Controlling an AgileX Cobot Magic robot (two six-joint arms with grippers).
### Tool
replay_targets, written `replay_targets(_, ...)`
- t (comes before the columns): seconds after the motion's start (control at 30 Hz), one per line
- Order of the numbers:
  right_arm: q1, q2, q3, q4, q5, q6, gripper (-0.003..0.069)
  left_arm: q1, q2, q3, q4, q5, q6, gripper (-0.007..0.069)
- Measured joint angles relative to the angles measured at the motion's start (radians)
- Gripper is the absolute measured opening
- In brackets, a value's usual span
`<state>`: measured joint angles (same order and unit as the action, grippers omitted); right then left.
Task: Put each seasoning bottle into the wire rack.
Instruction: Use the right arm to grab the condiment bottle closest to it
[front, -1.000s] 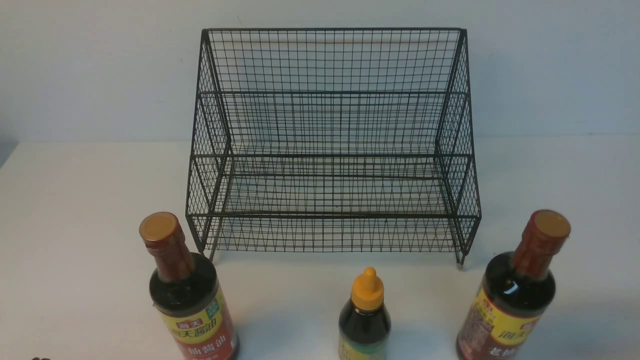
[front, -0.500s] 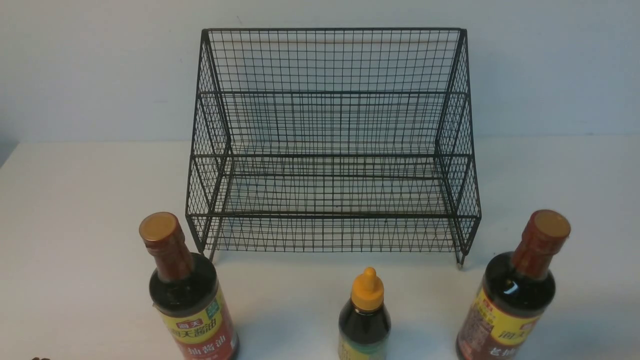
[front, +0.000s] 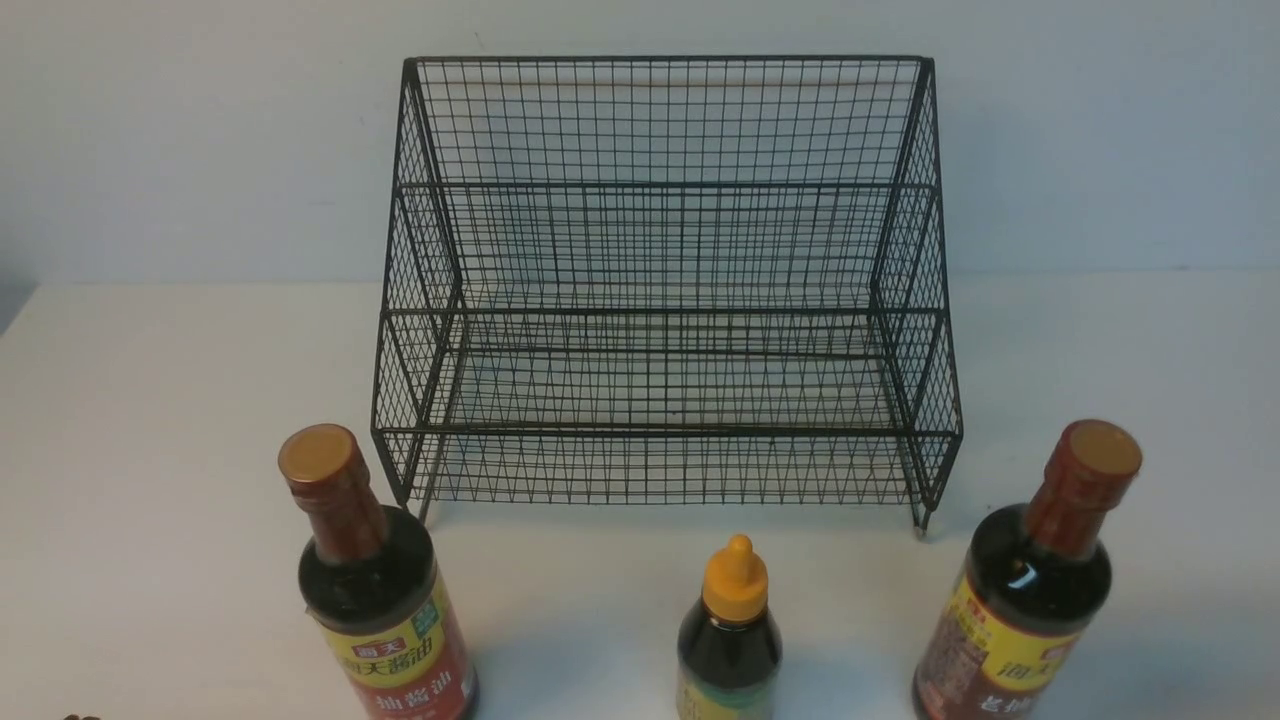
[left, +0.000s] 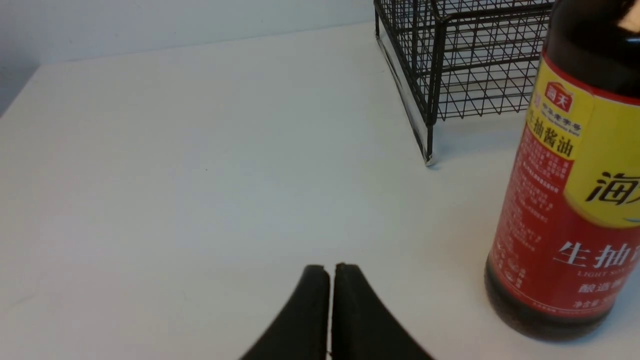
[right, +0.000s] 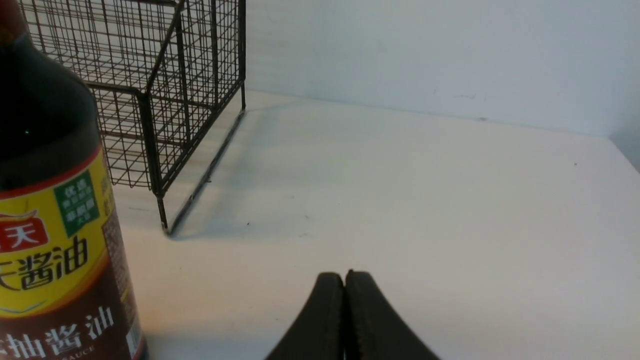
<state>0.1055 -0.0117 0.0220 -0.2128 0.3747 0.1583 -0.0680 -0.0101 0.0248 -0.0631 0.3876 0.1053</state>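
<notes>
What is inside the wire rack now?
Nothing: both tiers of the wire rack are bare, and the open mesh covers nothing. The left soy sauce bottle, the small yellow-capped bottle and the right soy sauce bottle stand on the table in front of it.

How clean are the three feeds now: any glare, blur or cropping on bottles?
Front view: sharp, evenly lit; left tall bottle, small bottle and right tall bottle are cropped by the bottom edge, a glint on the right one. Left wrist view: label readable, bottle cropped. Right wrist view: wire rack throws a soft shadow, bottle cropped.
</notes>
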Motion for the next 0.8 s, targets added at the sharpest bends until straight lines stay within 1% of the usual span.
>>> replay_targets(0.07,0.0,0.0,0.005,0.085,-0.046,0.071,-0.0015,0.0,0.0,0.0,0.0,0.0,0.0,-0.0004)
replay_targets(0.13,0.0,0.0,0.006,0.213,-0.1,0.162,-0.0015,0.0,0.0,0.0,0.0,0.0,0.0,-0.0004)
replay_targets(0.17,0.0,0.0,0.006,0.247,-0.113,0.182,-0.0015,0.0,0.0,0.0,0.0,0.0,0.0,-0.0004)
replay_targets(0.2,0.0,0.0,0.006,0.367,-0.164,0.255,-0.0015,0.0,0.0,0.0,0.0,0.0,0.0,-0.0004)
replay_targets(0.27,0.0,0.0,0.006,0.486,-0.202,0.311,-0.0015,0.0,0.0,0.0,0.0,0.0,0.0,-0.0004)
replay_targets(0.33,0.0,0.0,0.006,0.561,-0.228,0.334,-0.0015,0.0,0.0,0.0,0.0,0.0,0.0,-0.0004)
replay_targets(0.4,0.0,0.0,0.006,0.589,-0.24,0.338,-0.0015,0.0,0.0,0.0,0.0,0.0,0.0,-0.0004)
replay_targets(0.5,0.0,0.0,0.006,0.6,-0.259,0.339,-0.0015,0.0,0.0,0.0,0.0,0.0,0.0,-0.0004)
replay_targets(0.67,0.0,0.0,-0.035,0.577,-0.233,0.309,-0.0015,0.0,0.0,0.0,0.0,0.0,0.0,-0.0004)
replay_targets(0.8,0.0,0.002,-0.276,0.454,-0.106,0.17,-0.0015,0.0,0.0,0.0,0.0,0.0,0.0,-0.0004)
